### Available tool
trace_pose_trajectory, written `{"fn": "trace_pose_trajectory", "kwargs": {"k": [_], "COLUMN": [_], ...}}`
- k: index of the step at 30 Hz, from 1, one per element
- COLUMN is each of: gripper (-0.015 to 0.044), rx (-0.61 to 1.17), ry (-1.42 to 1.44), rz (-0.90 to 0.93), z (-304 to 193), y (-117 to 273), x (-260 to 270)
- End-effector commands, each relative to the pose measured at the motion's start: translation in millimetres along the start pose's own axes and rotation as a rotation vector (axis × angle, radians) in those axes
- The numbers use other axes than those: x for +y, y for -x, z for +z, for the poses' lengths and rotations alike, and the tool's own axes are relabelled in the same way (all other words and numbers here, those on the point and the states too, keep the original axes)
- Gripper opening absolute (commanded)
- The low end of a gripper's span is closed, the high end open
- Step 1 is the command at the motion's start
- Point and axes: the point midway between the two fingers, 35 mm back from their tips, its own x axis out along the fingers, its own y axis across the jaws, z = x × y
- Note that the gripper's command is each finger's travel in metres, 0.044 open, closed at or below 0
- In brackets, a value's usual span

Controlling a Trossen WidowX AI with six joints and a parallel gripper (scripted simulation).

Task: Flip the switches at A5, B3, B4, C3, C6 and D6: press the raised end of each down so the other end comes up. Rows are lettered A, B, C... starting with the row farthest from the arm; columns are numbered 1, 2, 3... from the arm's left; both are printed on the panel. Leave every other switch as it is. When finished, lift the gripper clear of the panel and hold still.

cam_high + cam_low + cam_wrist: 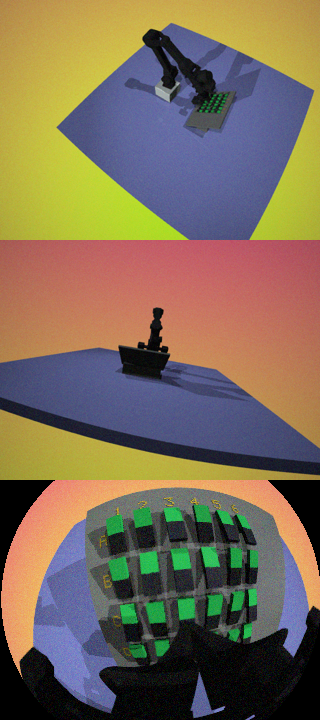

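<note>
Gripper [206, 98] [192, 630] clenched on nothing, I have its tips over the near part of the panel [204, 120] [143, 356] [270, 580], hiding part of rows C and D. The panel sits tilted on the blue table [144, 155] [155, 415] [70, 595], right of the white base [162, 93] in my top view. I can't tell whether the tips touch a switch.
</note>
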Motion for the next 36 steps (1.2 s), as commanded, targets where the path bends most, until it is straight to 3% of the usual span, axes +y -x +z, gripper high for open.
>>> {"fn": "trace_pose_trajectory", "kwargs": {"k": [1, 5, 13, 19, 33, 36], "gripper": [0.0000, 0.0000, 0.0000, 0.0000, 0.0000, 0.0000], "rx": [0.003, 0.003, 0.031, 0.035, 0.032, 0.018], "ry": [-0.003, 0.000, -0.003, -0.002, 0.002, 0.002], "rz": [-0.003, 0.000, -0.002, -0.003, -0.009, -0.009], "z": [-1, 1, 1, 2, 1, 1], "y": [-1, 5, 64, 64, 65, 47], "x": [0, 0, 0, -4, -76, -77]}}
